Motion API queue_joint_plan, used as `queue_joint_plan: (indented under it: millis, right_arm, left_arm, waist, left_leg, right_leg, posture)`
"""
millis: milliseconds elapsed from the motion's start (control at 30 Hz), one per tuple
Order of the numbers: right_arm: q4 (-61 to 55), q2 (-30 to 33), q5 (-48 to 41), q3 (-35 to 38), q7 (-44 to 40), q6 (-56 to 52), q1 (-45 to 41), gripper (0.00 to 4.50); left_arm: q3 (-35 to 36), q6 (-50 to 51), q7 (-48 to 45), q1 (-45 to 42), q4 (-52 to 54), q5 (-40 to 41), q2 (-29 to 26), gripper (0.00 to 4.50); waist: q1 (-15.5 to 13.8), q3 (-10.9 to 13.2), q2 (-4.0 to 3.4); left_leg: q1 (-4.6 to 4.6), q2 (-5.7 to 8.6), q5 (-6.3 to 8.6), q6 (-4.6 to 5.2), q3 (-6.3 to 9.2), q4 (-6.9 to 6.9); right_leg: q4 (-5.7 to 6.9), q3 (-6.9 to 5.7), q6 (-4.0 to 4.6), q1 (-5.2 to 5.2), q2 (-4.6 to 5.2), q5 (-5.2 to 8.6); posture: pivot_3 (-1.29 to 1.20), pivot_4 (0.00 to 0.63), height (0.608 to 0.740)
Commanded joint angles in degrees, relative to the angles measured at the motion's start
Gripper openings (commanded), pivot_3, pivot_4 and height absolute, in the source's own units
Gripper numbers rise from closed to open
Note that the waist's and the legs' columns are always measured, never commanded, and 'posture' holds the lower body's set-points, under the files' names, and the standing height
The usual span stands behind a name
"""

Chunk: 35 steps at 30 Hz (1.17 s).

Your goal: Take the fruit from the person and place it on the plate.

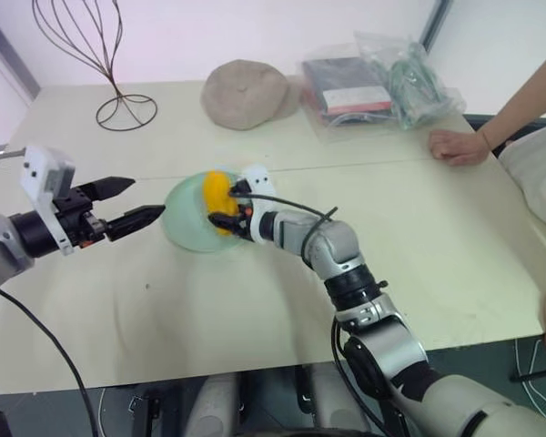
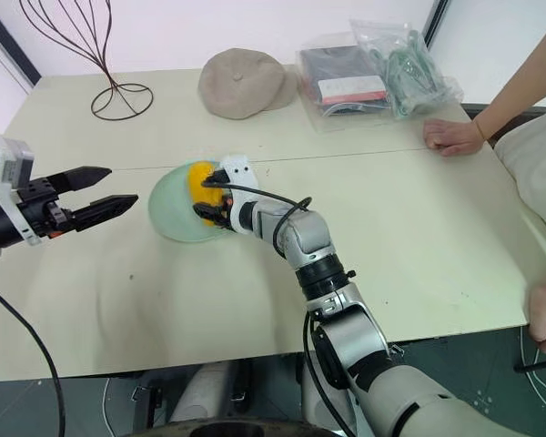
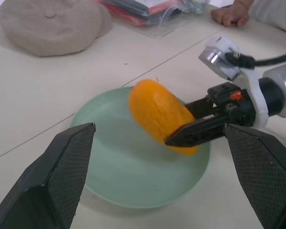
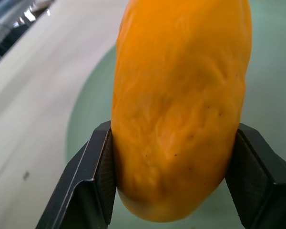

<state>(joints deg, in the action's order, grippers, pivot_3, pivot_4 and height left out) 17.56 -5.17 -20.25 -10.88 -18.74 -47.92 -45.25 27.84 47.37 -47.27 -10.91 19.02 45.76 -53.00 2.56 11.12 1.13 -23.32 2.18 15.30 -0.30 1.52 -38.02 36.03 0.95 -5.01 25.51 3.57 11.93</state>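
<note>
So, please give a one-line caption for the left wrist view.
Right gripper holds the mango above the mint-green plate, seen between open left fingers.

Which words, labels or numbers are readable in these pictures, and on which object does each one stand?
None can be read.
The packet in the clear bags carries a red-and-white label, too small and blurred to read.
The fruit, plate and beige cap carry no text.
</note>
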Motion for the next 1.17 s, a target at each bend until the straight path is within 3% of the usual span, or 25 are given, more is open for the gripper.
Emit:
queue_joint_plan:
  millis: [33, 67, 200, 367, 600, 867, 1167]
  right_arm:
    - [-3.11, 0.12, 1.83, -2.17, -1.77, 1.7, -0.02, 2.44]
    - [-3.14, 0.09, 2.14, -2.36, -2.02, 1.78, 0.13, 2.44]
    - [-4.17, 0.18, 2.56, -2.47, -3.05, 1.66, 0.44, 4.46]
    - [-6.01, 1.44, 3.3, -1.72, -3.53, 1.6, -0.58, 4.49]
    - [-15.44, 8.04, 1.88, 1.24, -5.45, -1.32, -2.67, 4.49]
    - [-37.65, 28.71, -8.31, 8.86, -18.05, -10.05, 2.03, 4.49]
    - [-48.06, 46.64, -17.35, 19.68, -27.3, -10.51, 12.29, 4.49]
  left_arm:
    - [1.86, 0.17, 0.1, 0.2, 1.84, 0.98, -1.11, 4.5]
    - [1.77, 0.18, 0.1, 0.2, 1.83, 0.98, -1.06, 4.5]
    - [1.42, 0.26, 0.31, 0.19, 2.06, 1.18, -0.69, 4.5]
    - [0.6, 0.08, 0.63, -0.28, 2.0, 1.36, -0.11, 4.5]
    - [-1.13, -0.49, 0.82, -1.26, 1.93, 1.61, 0.6, 4.5]
    - [-3.09, -1.56, -1.01, -0.79, 1.54, 0.56, 0.19, 4.5]
    - [-3.79, -2.45, -3.16, -0.58, 0.61, -0.2, -0.46, 4.5]
  waist:
    - [0.01, 0.0, 0.0]
    - [0.01, 0.0, 0.0]
    - [-0.01, 0.0, 0.0]
    - [-0.05, 0.0, 0.0]
    - [-0.11, 0.0, 0.0]
    - [-0.58, 0.0, 0.0]
    - [-0.35, 0.0, 0.0]
  left_leg:
    - [0.0, 0.0, 0.0, 0.0, 0.0, 0.0]
    - [0.0, 0.0, 0.0, 0.0, 0.0, 0.0]
    - [0.0, 0.0, 0.0, 0.0, 0.0, 0.0]
    - [0.0, 0.01, 0.0, -0.01, 0.0, 0.0]
    - [0.0, 0.01, 0.0, -0.01, 0.01, 0.0]
    - [-0.03, 0.02, 0.01, 0.01, 0.0, 0.0]
    - [-0.01, -0.02, 0.01, 0.03, -0.02, 0.0]
  right_leg:
    - [0.0, 0.0, 0.0, 0.0, 0.0, 0.0]
    - [0.0, 0.0, 0.0, 0.0, 0.0, 0.0]
    - [0.0, 0.0, 0.0, 0.0, 0.0, 0.0]
    - [-0.01, -0.01, 0.0, -0.01, 0.01, 0.0]
    - [-0.01, -0.01, 0.0, -0.01, 0.01, 0.0]
    - [-0.12, -0.04, 0.0, -0.07, 0.04, 0.01]
    - [-0.13, -0.04, -0.02, -0.11, 0.0, 0.02]
  posture:
    - [0.0, 0.15, 0.74]
    - [0.0, 0.15, 0.74]
    - [0.0, 0.15, 0.74]
    - [0.0, 0.15, 0.74]
    - [0.0, 0.15, 0.74]
    - [0.0, 0.15, 0.74]
    - [0.0, 0.15, 0.74]
